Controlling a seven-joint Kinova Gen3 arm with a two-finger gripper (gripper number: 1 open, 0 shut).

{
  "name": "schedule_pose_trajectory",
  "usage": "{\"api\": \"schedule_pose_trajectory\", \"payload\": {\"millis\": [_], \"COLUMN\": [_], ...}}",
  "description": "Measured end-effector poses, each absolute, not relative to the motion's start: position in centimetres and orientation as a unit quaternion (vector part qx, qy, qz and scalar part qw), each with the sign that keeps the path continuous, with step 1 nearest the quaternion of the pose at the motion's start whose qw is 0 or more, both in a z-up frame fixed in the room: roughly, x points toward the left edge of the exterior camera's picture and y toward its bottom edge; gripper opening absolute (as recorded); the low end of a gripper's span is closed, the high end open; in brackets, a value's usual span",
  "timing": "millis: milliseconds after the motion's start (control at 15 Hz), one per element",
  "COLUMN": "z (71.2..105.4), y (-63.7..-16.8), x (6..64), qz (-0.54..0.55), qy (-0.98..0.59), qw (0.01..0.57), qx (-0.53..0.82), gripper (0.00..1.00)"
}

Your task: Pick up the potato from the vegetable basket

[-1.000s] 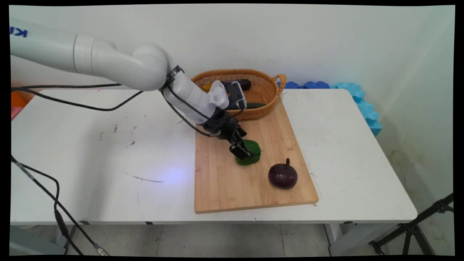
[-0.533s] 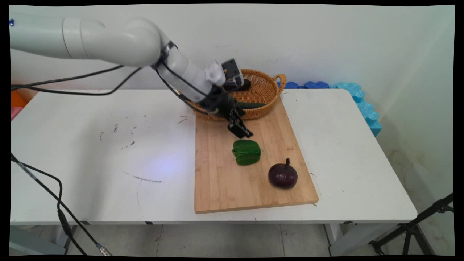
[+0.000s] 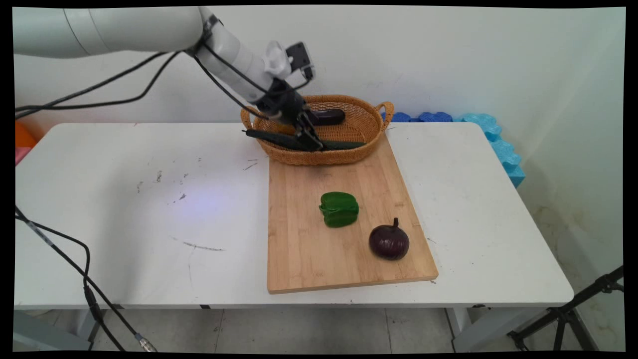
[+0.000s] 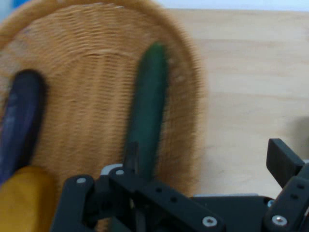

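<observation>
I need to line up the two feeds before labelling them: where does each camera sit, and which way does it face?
Main view: fixed above the table's near side, looking across the table to the wall; the white arm enters from upper left, gripper over the basket.
Hand view: on the hand, looking down along the gripper into the basket; black linkage at the bottom.
Shared: basket, cucumber, cutting board.

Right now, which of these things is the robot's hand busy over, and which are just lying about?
At the hand:
- gripper, open, over the wicker basket
- cucumber, nearest it, in the basket
- long eggplant and a yellow thing, also in the basket

Lying apart:
- green pepper and round eggplant, on the cutting board
- blue foam behind the table
</observation>
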State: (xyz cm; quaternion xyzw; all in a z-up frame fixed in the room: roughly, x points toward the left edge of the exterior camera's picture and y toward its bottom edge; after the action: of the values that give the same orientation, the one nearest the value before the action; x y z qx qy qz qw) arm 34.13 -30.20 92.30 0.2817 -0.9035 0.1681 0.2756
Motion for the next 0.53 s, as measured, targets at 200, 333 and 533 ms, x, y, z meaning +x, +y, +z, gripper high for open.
{"api": "schedule_pose_trajectory", "payload": {"millis": [200, 333, 533], "z": [93.0, 93.3, 93.3], "y": [-31.8, -32.8, -34.9], "x": [36.1, 37.2, 39.0], "qz": [0.190, 0.202, 0.223], "qy": [-0.903, -0.903, -0.901], "qw": [0.257, 0.246, 0.224], "qx": [0.286, 0.290, 0.297], "gripper": [1.00, 1.00, 1.00]}}
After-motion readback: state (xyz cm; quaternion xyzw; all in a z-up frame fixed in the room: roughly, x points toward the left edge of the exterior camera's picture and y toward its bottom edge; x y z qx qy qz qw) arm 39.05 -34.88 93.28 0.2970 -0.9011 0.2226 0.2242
